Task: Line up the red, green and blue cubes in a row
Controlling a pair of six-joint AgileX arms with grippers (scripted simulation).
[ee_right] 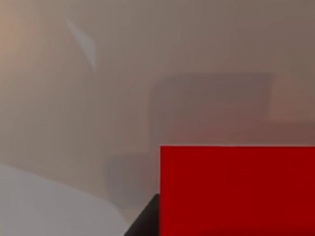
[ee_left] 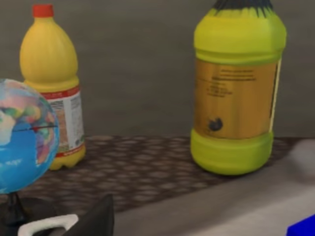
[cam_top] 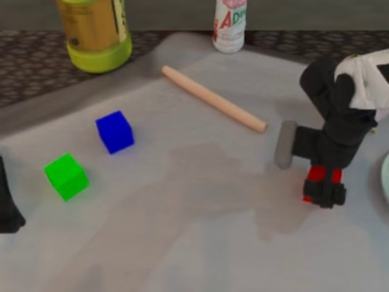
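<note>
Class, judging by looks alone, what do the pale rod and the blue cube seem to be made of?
Pale rod: probably unfinished wood; tan, matte, no shine. Blue cube: material unclear, perhaps painted wood or plastic; flat uniform colour, matte faces, crisp edges.

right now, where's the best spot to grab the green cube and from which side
Come straight down from above and close the jaws on two opposite vertical faces of the green cube. It sits flat but turned on the table, so the wrist should probably rotate to match its edges. Nothing touches it; the blue cube stands apart. The left gripper, at the table's left edge, looks nearest.
</note>
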